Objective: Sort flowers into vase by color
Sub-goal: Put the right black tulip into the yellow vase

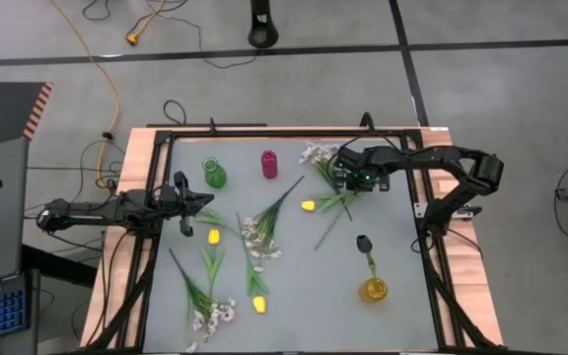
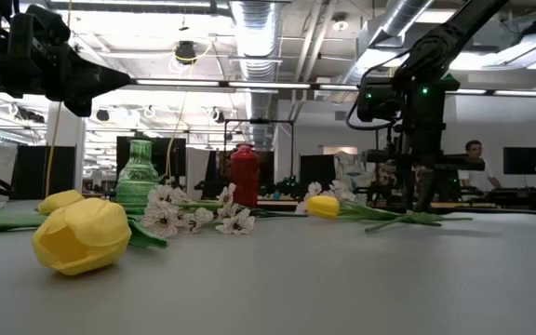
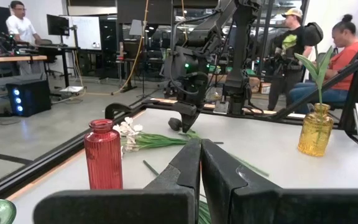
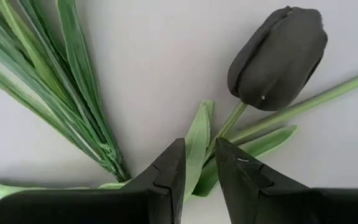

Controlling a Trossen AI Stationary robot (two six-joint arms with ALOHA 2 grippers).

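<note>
Flowers: most lie loose on the table [image 1: 392,187]. A yellow tulip [image 1: 308,205] sits mid-table, two more yellow ones [image 1: 214,237] lie nearer the left arm, and white sprays [image 1: 215,316] are by the near edge and by the right arm.
Dark tulip [image 4: 278,56]: lies flat just under the right gripper, its stem beside a leaf bundle.
Done: only one flower looks placed, a dark tulip standing in the yellow vase [image 1: 373,289].
Left: the green vase [image 1: 214,175] and red vase [image 1: 269,164] look empty, so I'd call it an early stage.
Right gripper [image 4: 196,165]: low over the stem, fingers slightly apart with a leaf between the tips, not clamped as far as I can see.
Left gripper [image 3: 200,163]: raised above the table's left side, fingers together, holding nothing.
</note>
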